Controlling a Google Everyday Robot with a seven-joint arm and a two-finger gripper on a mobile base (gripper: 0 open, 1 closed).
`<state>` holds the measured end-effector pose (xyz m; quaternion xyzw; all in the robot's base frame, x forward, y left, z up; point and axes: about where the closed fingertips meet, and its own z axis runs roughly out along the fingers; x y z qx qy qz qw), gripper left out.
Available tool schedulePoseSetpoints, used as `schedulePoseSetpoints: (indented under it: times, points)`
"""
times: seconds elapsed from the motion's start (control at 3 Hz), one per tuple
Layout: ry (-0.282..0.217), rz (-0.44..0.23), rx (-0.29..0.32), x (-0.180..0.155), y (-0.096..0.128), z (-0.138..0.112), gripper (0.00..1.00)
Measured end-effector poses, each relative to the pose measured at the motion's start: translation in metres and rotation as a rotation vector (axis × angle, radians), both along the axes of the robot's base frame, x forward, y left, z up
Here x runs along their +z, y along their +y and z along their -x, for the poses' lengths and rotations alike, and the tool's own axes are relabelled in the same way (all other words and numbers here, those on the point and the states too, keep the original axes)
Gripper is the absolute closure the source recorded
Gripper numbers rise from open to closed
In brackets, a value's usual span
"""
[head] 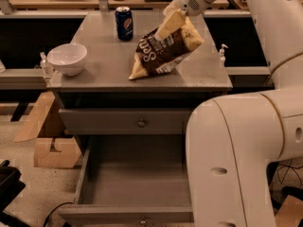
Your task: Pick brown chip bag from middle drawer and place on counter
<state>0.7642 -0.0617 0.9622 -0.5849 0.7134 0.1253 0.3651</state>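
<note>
The brown chip bag is tilted over the counter, and its lower cream end touches the top near the middle. My gripper comes in from the upper right and is open at the bag's upper end. The middle drawer is pulled open below the counter, and its inside looks empty. Its knob shows at the front edge. My arm's big white body covers the drawer's right part.
A blue soda can stands at the counter's back. A white bowl sits at its left edge, with a small bottle beside it. A small dispenser stands at the right edge. The top drawer is closed. Cardboard pieces lie on the floor at the left.
</note>
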Motion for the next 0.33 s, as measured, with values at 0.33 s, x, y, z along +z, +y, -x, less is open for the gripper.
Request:
schedulePoseSetpoints:
  times: [0.33]
  points:
    - [0.002,0.000,0.001,-0.0015,0.0012,-0.0006,0.00]
